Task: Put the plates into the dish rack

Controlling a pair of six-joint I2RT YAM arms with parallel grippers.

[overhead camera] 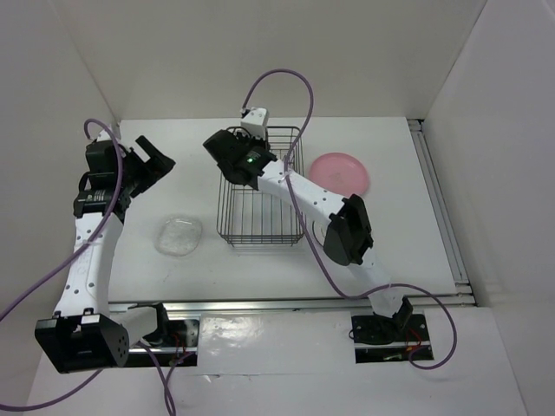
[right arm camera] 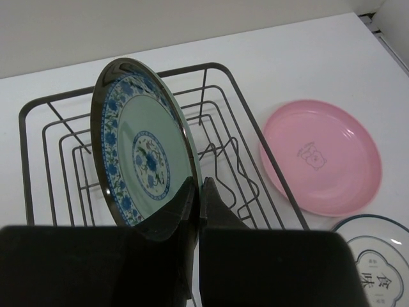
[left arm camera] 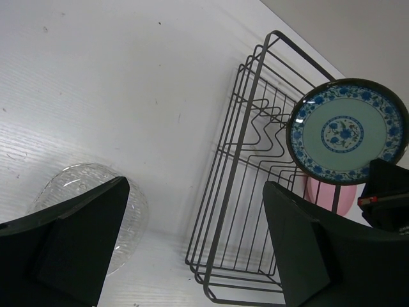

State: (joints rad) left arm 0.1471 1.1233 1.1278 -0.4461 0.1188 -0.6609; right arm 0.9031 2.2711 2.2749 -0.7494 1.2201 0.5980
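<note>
I'm seeing the right gripper (right arm camera: 199,192) pinching the teal-green patterned plate (right arm camera: 148,153) at its lower rim, the two fingers pressed against either face. The plate is standing on edge, nearly upright, above the dish rack (overhead camera: 260,221) toward its far end. Whether the rim is touching any wire, I can't tell from here. The rack's upright prongs are showing behind the plate in the right wrist view, with nothing slotted between them. The left gripper (left arm camera: 197,185) is hanging to the left of the rack with its jaws spread wide and nothing between them. Its wrist camera is looking down past the left finger at the clear glass plate (overhead camera: 179,235), which is lying flat on the table (overhead camera: 399,234), just left of the rack's near corner. The pink plate (overhead camera: 340,172) is lying flat on the table to the right of the rack, close beside it but apart. The white plate with the dark rim (right arm camera: 377,262) is lying nearer to me than the pink one — in the overhead view the right arm is covering most of it.
</note>
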